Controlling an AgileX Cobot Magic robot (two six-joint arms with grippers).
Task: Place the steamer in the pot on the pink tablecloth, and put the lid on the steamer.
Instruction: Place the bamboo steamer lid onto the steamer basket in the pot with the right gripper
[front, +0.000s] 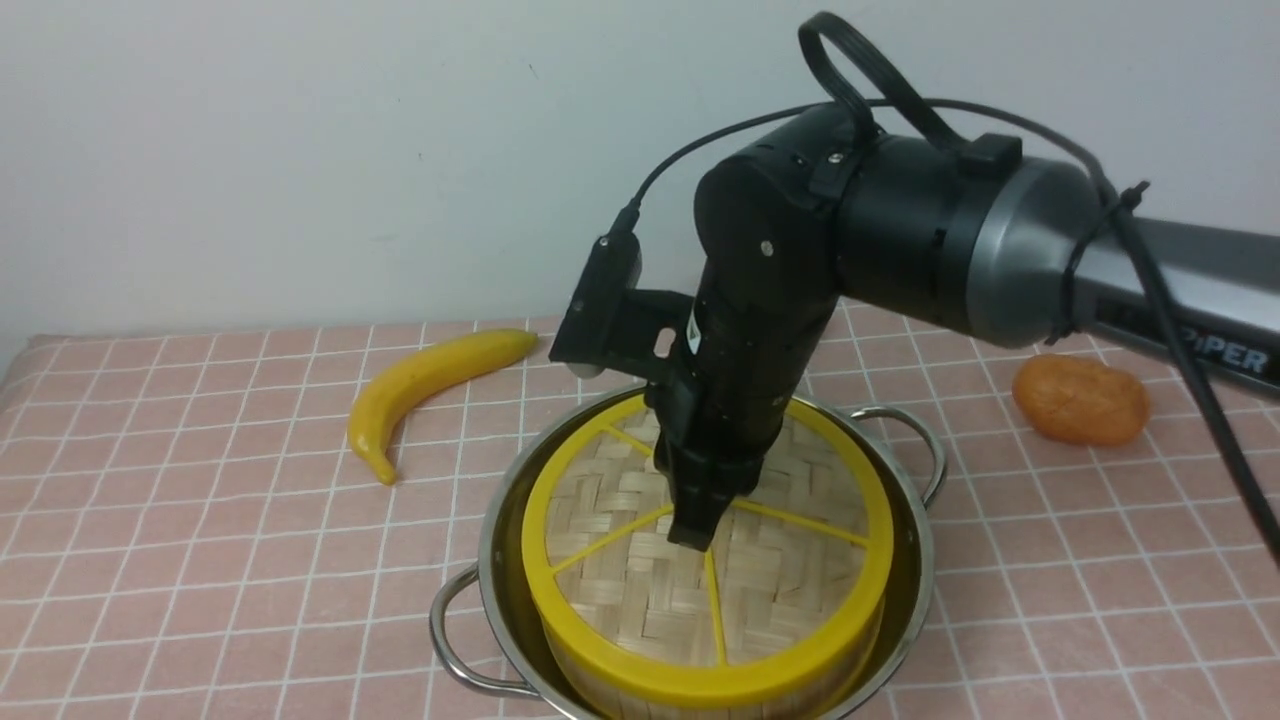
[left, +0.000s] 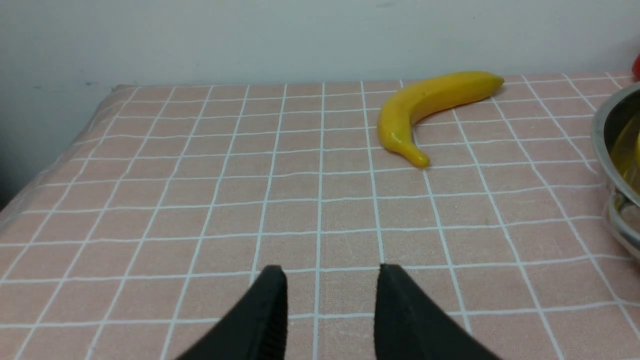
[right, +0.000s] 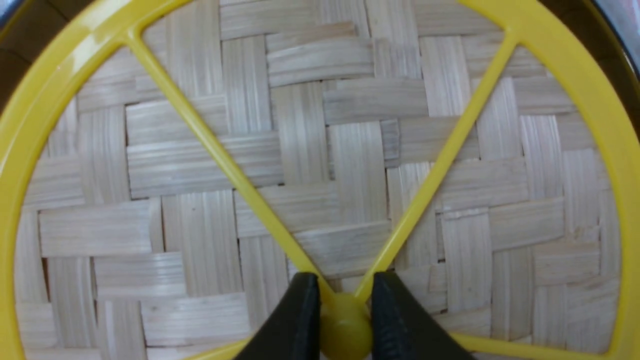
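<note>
The lid (front: 640, 560) is seen resting on the steamer (front: 605, 692), which is seated inside the pot (front: 926, 560) on the pink tablecloth (front: 200, 520). The lid's centre knob (right: 345, 327) is clamped between the fingers of the right tool (front: 693, 535), which is pointed down. The left tool (left: 327, 272) is released, its jaws parted over bare cloth with nothing between them. A banana (front: 430, 385) is laid near the pot, to its left.
</note>
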